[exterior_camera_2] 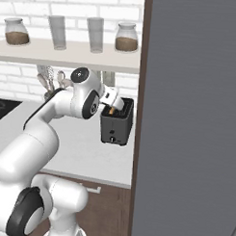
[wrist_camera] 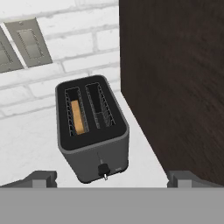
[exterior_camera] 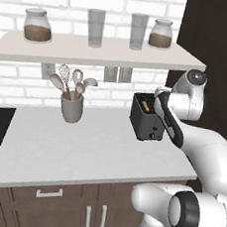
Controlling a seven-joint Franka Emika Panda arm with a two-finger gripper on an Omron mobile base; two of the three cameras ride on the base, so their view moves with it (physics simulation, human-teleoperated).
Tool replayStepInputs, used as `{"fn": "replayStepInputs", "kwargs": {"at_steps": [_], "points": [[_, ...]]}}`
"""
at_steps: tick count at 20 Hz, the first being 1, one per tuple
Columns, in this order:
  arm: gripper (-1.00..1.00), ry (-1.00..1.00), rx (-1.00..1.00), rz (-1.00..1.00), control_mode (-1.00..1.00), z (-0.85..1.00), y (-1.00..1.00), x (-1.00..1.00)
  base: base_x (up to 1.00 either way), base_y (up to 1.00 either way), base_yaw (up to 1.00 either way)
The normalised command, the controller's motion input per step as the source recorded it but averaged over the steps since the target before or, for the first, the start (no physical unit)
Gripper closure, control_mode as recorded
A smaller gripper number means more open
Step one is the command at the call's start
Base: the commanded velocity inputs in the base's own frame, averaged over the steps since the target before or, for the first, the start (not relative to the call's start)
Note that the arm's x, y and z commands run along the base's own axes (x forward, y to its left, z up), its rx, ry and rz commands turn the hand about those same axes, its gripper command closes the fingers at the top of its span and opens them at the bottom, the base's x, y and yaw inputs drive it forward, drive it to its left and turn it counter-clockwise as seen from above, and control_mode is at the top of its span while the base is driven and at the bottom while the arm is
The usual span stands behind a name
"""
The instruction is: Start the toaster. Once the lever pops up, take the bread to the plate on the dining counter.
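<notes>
— Where the grey worktop (exterior_camera: 82,142) meets the dark wood panel (wrist_camera: 175,87), what do I list first?

— Item one, the toaster (wrist_camera: 92,131): dark, boxy, standing upright at the worktop's far right end, just beside that panel. In my hand view its two slots run lengthwise away from the lever (wrist_camera: 103,169), towards the white brick wall. The lever end faces the gripper (wrist_camera: 111,180).

— Contents?

— The bread (wrist_camera: 78,116), one tan slice, stands on edge in the left-hand slot, parallel to it. The other slot shows bare wire guides.

— Hand?

— I read it as spread wide, gripping nothing; its fingertips (wrist_camera: 41,178) stand well apart, short of the toaster.

— Other containers?

— A grey utensil cup (exterior_camera: 71,109) holds spoons and a whisk. On the shelf (exterior_camera: 92,51): two jars (exterior_camera: 37,25) with brown contents, and two clear glasses (exterior_camera: 95,27), contents not discernible.
</notes>
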Motion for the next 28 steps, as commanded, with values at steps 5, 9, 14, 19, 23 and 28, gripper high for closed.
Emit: {"fn": "replayStepInputs", "kwargs": {"at_steps": [5, 9, 14, 19, 23, 28], "points": [[-1.0, 0.0, 0.0, 0.0, -1.0, 0.0, 0.0, 0.0, 0.0, 0.0, 0.0], [-1.0, 0.0, 0.0, 0.0, -1.0, 0.0, 0.0, 0.0, 0.0, 0.0, 0.0], [-1.0, 0.0, 0.0, 0.0, -1.0, 0.0, 0.0, 0.0, 0.0, 0.0, 0.0], [-1.0, 0.0, 0.0, 0.0, -1.0, 0.0, 0.0, 0.0, 0.0, 0.0, 0.0], [-1.0, 0.0, 0.0, 0.0, -1.0, 0.0, 0.0, 0.0, 0.0, 0.0, 0.0], [-1.0, 0.0, 0.0, 0.0, -1.0, 0.0, 0.0, 0.0, 0.0, 0.0, 0.0]]}}
